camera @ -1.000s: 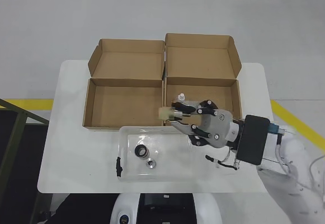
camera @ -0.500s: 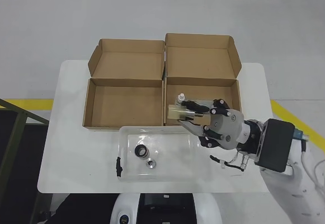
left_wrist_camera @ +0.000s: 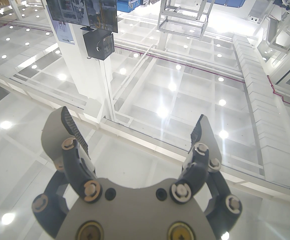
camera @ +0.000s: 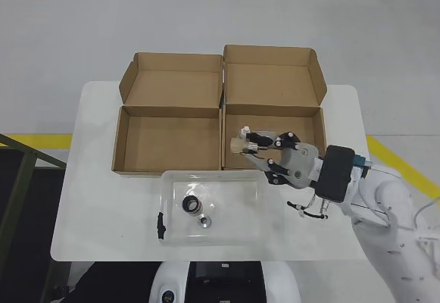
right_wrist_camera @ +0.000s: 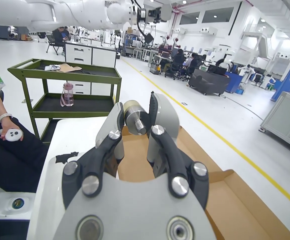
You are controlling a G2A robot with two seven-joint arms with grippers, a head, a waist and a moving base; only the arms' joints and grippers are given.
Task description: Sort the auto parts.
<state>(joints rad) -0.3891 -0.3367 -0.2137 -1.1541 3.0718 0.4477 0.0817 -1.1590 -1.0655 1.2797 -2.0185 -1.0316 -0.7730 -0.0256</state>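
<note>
the right gripper (right_wrist_camera: 136,116) is clenched on a small metal stud (right_wrist_camera: 134,121), its ribbed pads pinching the smooth machined barrel so that the threaded end points back toward the wrist and a cream-coloured cap sits at the far end. over the last second this gripper has swung away from the seam between the two cartons and off the tray's far rim, and it now hangs above the floor of the right cardboard box (camera: 310,125), near that box's inner wall. that looks like the carry leg nearly done: the stud seems to be over its bin, with lowering and letting go yet to come.

a small white piece (camera: 244,130) lies in that box just beside the gripper tips. the left cardboard box (camera: 166,140) is plain brown corrugated board with its lid folded back. nearer the robot, the clear plastic tray (camera: 176,179) holds a dark ring-shaped part (camera: 193,204) and a small shiny round part (camera: 204,221), so sorting is unfinished.

the left gripper (left_wrist_camera: 133,116) is spread wide and holds nothing, pointing up at the ceiling.
</note>
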